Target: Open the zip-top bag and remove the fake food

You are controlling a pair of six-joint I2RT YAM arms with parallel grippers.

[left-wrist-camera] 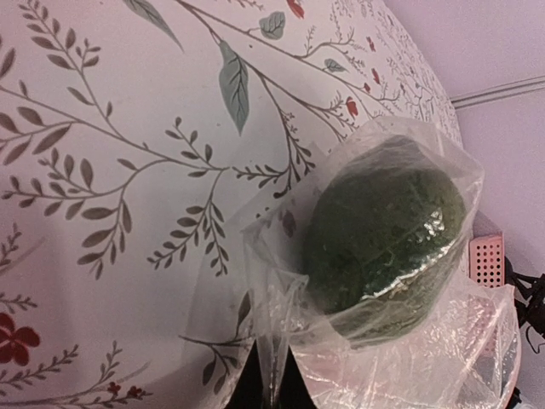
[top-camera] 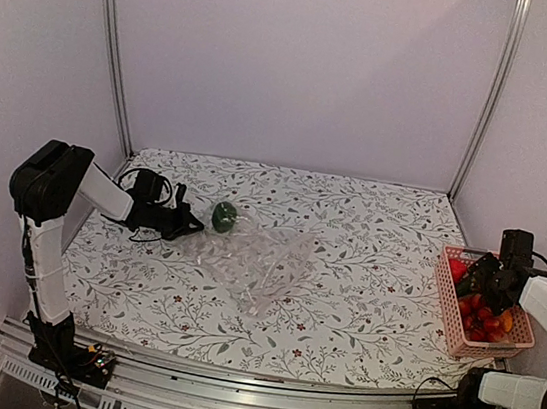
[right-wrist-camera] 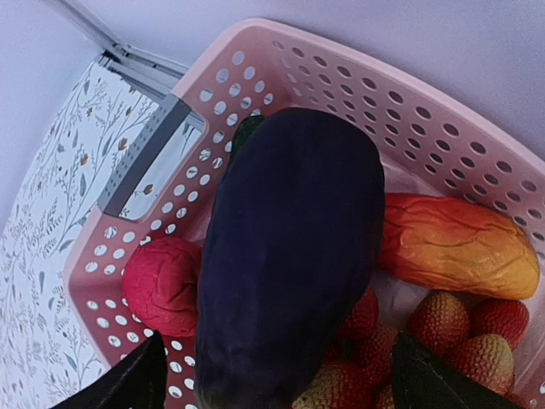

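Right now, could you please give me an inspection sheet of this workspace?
Surface: floral tablecloth, lying flat.
Job's things: zip-top bag crumpled mid-table, with a dark green piece inside one corner; purple eggplant above an orange piece and red pieces in the pink basket.
Clutter: nothing seen.
Grippers: left gripper, jaws shut on the bag's edge; right gripper over the basket, jaws open either side of the eggplant.
Cables: black cable loops at the left wrist.
Surroundings: pale walls, metal frame posts.
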